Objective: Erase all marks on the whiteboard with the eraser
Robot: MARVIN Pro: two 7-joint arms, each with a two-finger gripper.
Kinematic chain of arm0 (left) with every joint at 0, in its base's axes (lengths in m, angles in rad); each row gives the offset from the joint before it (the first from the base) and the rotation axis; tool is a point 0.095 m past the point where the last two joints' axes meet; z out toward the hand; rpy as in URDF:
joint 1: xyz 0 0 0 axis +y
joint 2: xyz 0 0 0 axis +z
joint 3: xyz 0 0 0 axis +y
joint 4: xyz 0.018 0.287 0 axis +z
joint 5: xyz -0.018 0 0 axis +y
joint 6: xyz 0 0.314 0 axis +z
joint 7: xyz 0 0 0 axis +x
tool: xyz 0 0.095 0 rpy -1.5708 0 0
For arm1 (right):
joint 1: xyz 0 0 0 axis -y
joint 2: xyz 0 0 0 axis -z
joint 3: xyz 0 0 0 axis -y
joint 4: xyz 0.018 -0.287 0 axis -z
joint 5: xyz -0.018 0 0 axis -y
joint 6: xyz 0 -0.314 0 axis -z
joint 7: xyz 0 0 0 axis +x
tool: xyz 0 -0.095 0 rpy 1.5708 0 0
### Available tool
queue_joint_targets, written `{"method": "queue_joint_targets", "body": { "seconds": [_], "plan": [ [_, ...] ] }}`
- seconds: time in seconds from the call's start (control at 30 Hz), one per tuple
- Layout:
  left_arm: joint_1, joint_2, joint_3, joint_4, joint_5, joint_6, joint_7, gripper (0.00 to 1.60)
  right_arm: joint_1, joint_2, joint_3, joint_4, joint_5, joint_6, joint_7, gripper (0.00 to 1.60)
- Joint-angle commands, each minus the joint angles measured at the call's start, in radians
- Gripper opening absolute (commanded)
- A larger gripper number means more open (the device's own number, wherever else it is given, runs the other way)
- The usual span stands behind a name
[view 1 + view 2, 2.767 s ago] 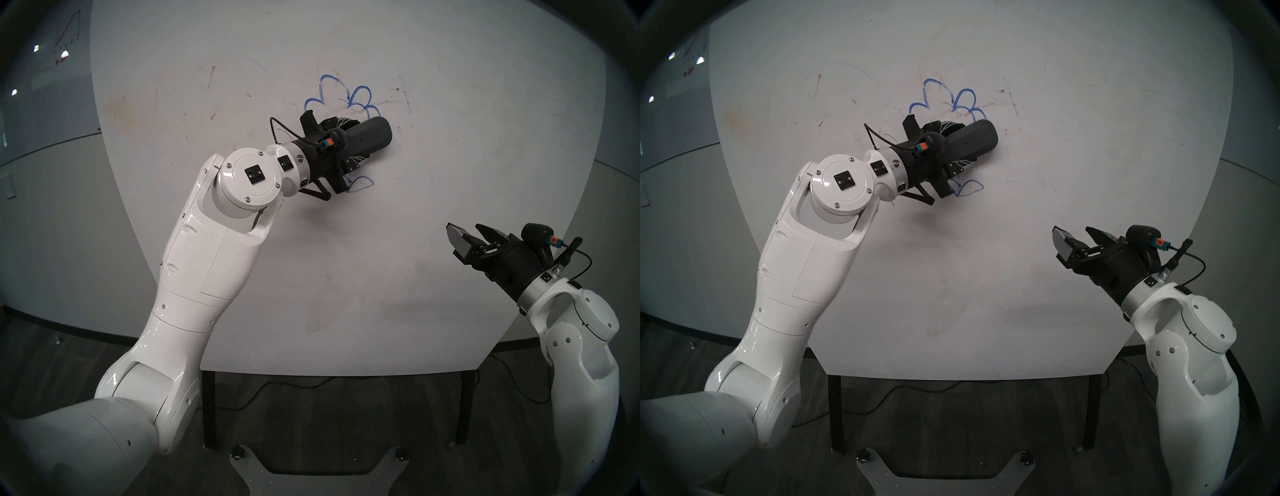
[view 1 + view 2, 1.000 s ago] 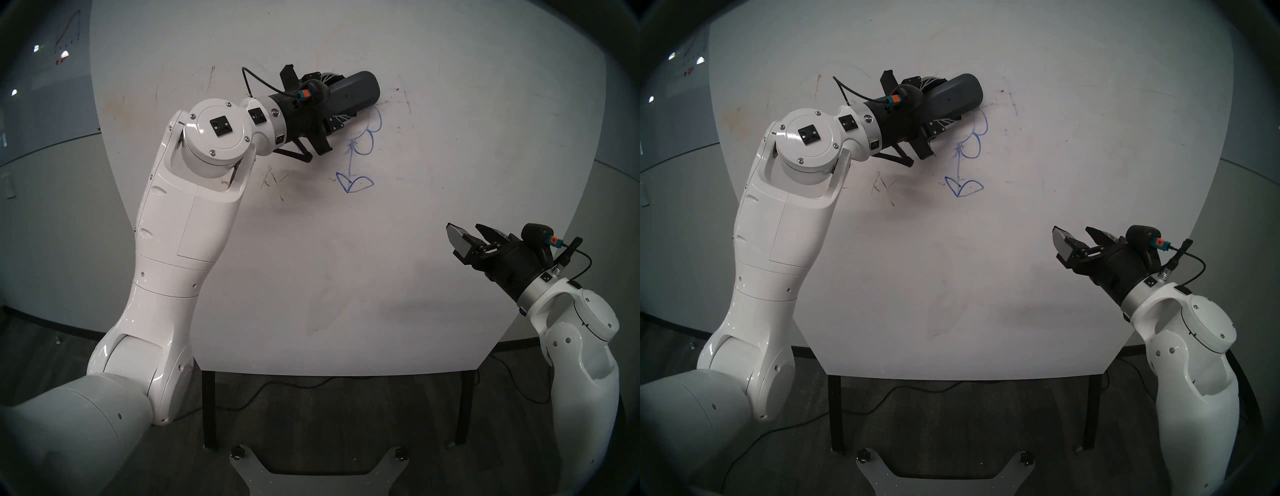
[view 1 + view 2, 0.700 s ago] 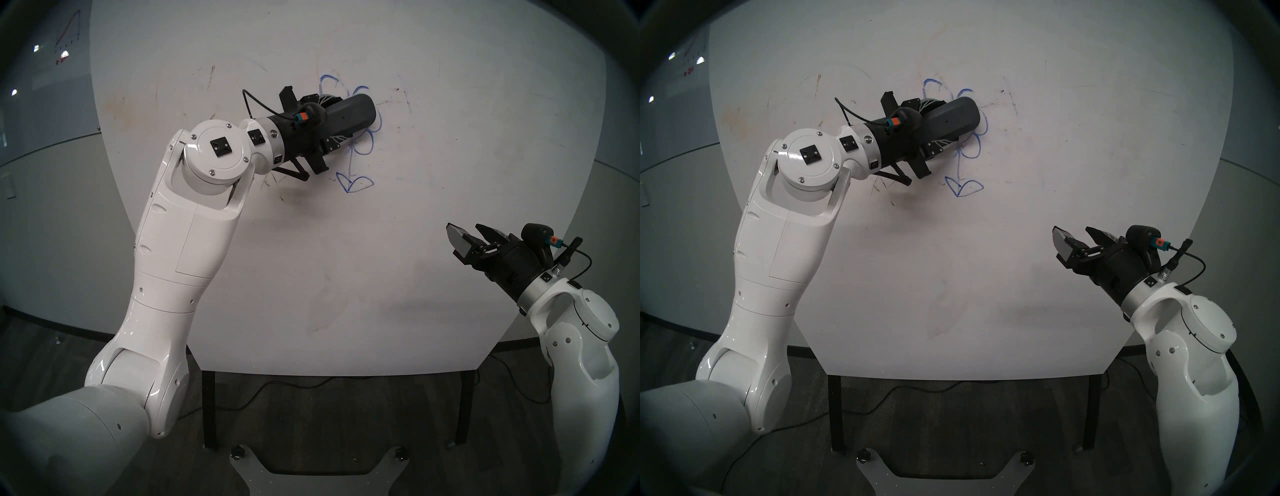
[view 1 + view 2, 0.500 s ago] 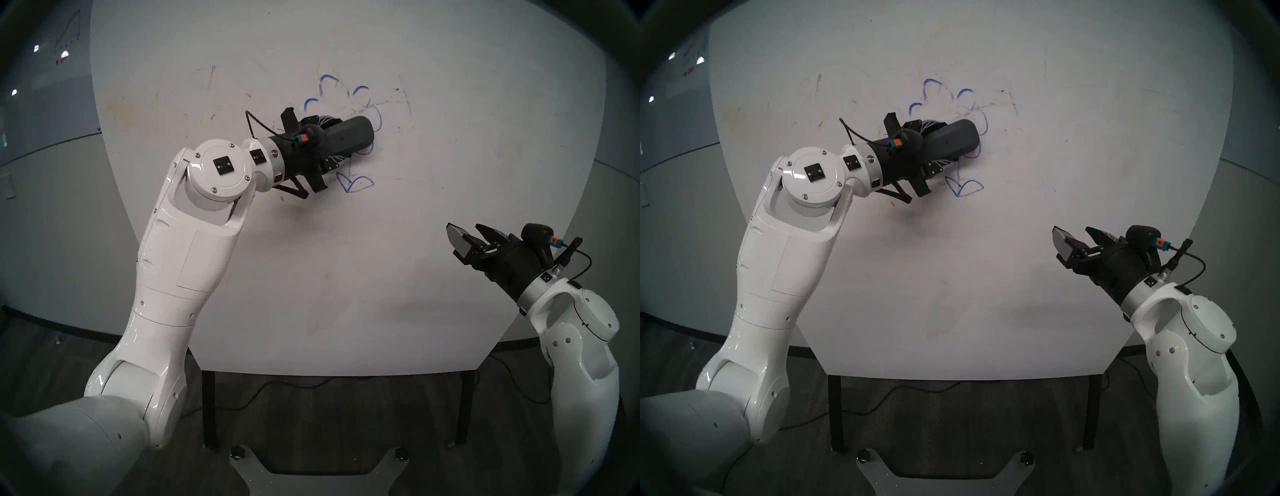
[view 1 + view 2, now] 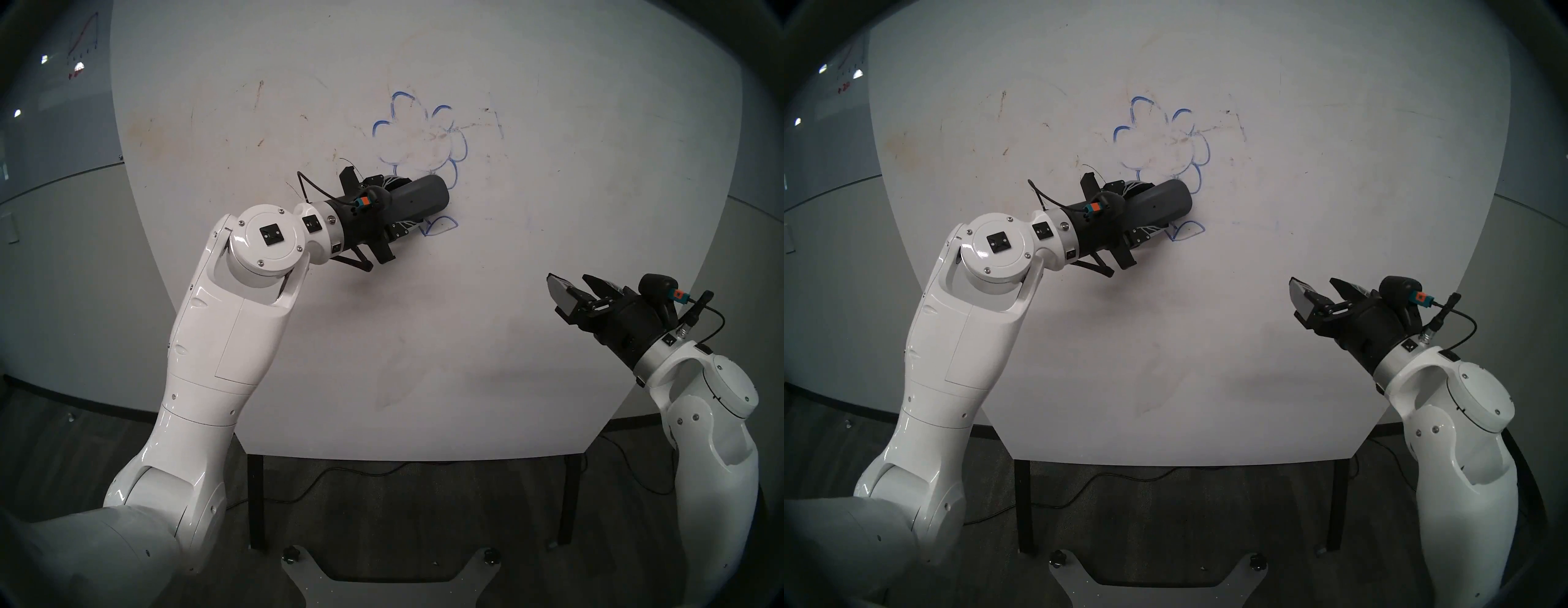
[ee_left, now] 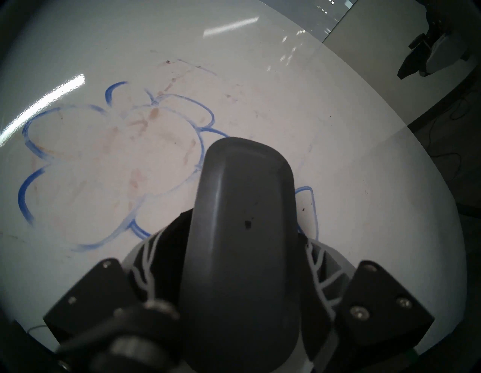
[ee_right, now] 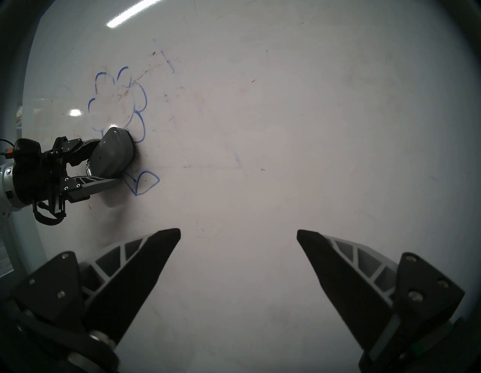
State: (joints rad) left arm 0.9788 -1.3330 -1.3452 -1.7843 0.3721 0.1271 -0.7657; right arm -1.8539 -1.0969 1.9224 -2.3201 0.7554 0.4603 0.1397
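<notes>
Behind both arms, large white whiteboard (image 5: 551, 191), smudged brown. Thin blue marker flower marks (image 5: 420, 136) high at centre; head view hides the stem, right wrist view shows a leaf (image 7: 145, 182) below the dark grey oblong eraser (image 5: 424, 197). Left hand (image 6: 234, 260) level, reaching rightward, clamped on that eraser, end pressed just under the petals. Right hand (image 7: 238, 234) level, well right of the flower, spread wide, empty.

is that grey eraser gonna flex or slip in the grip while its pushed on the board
Probably stiff: the eraser keeps its straight blocky shape while pressed on the whiteboard. It might twist: the left gripper clamps only its rear, leaving the front overhanging. Its smooth shell looks somewhat slippery.
</notes>
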Motion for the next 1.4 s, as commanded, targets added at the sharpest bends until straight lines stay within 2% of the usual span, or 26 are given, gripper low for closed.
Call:
{"method": "queue_joint_targets", "body": {
  "seconds": [0.0, 0.27, 0.6, 0.9, 1.13, 1.37],
  "plan": [
    [-0.055, 0.017, -0.102, 0.014, 0.009, 0.046, 0.047, 0.0, 0.004, 0.002, 0.0, -0.015, 0.0, -0.002, 0.002, 1.6],
    [-0.1, 0.028, -0.153, -0.007, 0.004, 0.044, 0.031, 0.0, 0.004, 0.002, 0.0, -0.014, 0.0, -0.002, 0.002, 1.6],
    [-0.159, 0.04, -0.211, 0.033, 0.009, 0.048, 0.021, 0.0, 0.004, 0.002, 0.0, -0.014, 0.0, -0.002, 0.002, 1.6],
    [-0.216, 0.038, -0.238, 0.05, 0.006, 0.041, 0.0, 0.0, 0.004, 0.002, 0.0, -0.014, 0.0, -0.002, 0.002, 1.6],
    [-0.249, 0.03, -0.234, 0.076, 0.008, 0.048, -0.016, 0.0, 0.004, 0.002, 0.0, -0.015, 0.0, -0.001, 0.002, 1.6],
    [-0.199, 0.02, -0.204, 0.065, 0.025, 0.066, -0.031, 0.0, 0.003, 0.003, 0.0, -0.016, 0.0, -0.001, 0.002, 1.6]
  ]
}}
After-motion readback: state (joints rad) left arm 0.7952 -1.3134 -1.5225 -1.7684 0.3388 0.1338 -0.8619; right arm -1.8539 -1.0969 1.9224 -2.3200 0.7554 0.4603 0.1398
